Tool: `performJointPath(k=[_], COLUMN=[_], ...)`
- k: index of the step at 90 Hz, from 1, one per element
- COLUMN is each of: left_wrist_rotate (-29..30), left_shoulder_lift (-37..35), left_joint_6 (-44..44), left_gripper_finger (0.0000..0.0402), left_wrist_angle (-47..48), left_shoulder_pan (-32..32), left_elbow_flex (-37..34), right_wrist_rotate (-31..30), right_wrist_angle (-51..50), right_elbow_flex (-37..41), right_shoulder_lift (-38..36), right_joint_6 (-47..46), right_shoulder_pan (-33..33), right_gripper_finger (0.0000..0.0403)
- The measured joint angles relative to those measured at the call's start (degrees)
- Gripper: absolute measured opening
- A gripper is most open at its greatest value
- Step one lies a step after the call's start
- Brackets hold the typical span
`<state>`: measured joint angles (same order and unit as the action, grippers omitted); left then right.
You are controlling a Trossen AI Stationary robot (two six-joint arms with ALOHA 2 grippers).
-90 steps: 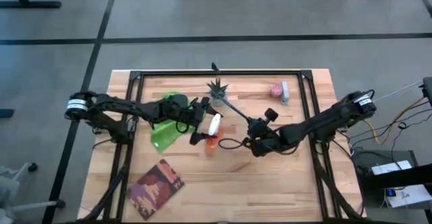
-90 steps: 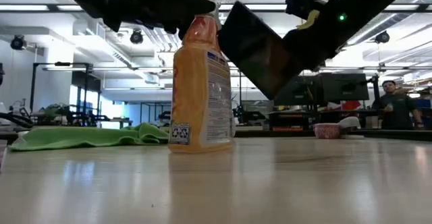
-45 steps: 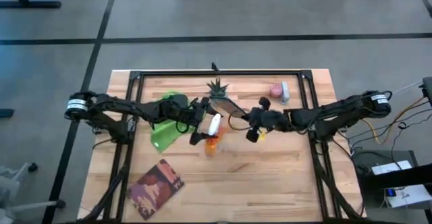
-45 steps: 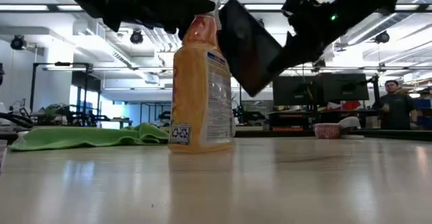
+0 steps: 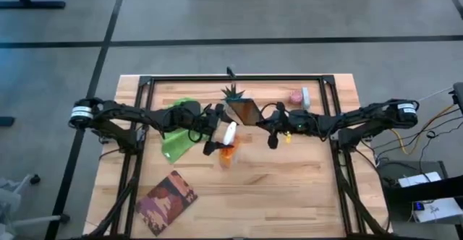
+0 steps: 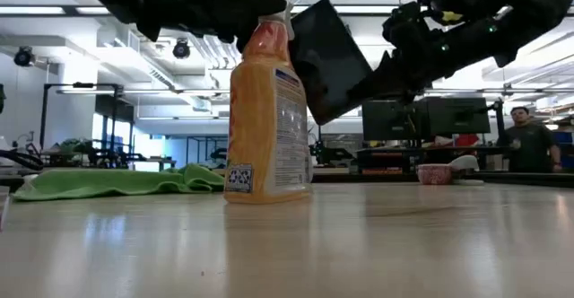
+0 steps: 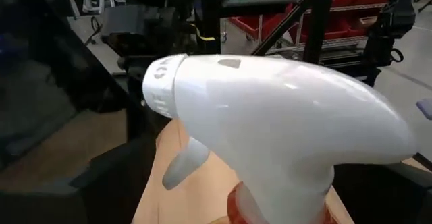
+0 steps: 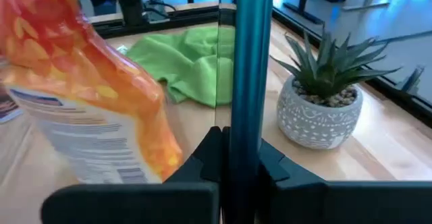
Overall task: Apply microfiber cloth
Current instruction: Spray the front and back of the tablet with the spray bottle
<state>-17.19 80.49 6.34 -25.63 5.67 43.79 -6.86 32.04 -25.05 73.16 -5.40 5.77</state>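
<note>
Since a second ago the right arm has swung from mid-table up toward the far side, carrying the tablet (image 5: 243, 111) with it; the tablet now sits beside the plant, higher and less steeply tilted in the low view. Left arm, bottle and cloth unchanged.

Right gripper (image 5: 262, 120): fingers clenched on the tablet's edge. In the right wrist view the tablet (image 8: 244, 69) is seen edge-on, a thin dark-teal slab standing up out of the closed fingers (image 8: 210, 158). Held clear of the table, tilted, one corner up in the low view (image 6: 330, 57). The right arm runs back from it to the table's right edge.

Left gripper (image 5: 214, 130): at the bottle's (image 5: 227, 143) white head; whether the fingers grip it cannot be told. The left wrist view is filled by the white spray head (image 7: 270, 123) at close range. Bottle stands upright on the table (image 6: 265, 109), orange, label toward the low camera.

Cloth (image 5: 176, 133): lime green, lying crumpled on the table under and beside the left arm, left of the bottle; neither gripper touches it. Low view shows it flat behind the bottle (image 6: 117, 181); right wrist view shows it beyond the bottle (image 8: 182, 65).

Plant (image 5: 233, 93) in a grey pot (image 8: 322, 109), near the far edge, just beside the tablet. A patterned book (image 5: 167, 201) lies near the front left. A pink item (image 5: 296, 96) sits at the far right.
</note>
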Motion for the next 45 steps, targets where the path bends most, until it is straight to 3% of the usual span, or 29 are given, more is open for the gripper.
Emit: performJointPath(k=[45], left_wrist_rotate=[0.1], left_shoulder_lift=[0.0], left_joint_6=[0.4], left_gripper_finger=[0.0398], left_wrist_angle=[0.1], left_shoulder_pan=[0.0], left_elbow_flex=[0.0], right_wrist_rotate=[-0.1], right_wrist_angle=[5.8], right_elbow_flex=[0.0], right_shoulder_lift=[0.1], right_joint_6=[2.3], right_shoulder_pan=[1.4], right_gripper_finger=[0.0008])
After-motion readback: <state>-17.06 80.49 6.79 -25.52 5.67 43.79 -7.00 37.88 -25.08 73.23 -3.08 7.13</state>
